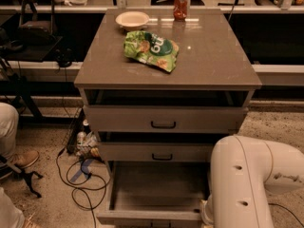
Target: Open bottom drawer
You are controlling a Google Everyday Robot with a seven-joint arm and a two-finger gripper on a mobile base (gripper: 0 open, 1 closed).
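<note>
The bottom drawer (151, 216) of the grey-beige cabinet stands pulled far out toward me, and its bare inside (156, 189) shows. Its front panel lies at the bottom edge of the view, and its handle is cut off there. The middle drawer (156, 152) and the top drawer (164, 119) above it sit slightly out, each with a black bar handle. My white arm (247, 184) fills the lower right, beside the open drawer's right side. The gripper shows at the bottom edge of the view, past the arm's end.
On the cabinet top (213, 56) lie a green chip bag (152, 49), a pale bowl (132, 19) and a red can (180, 4). Cables and clutter (83, 170) lie on the floor at the left. A person's leg and shoe (16, 158) are at the far left.
</note>
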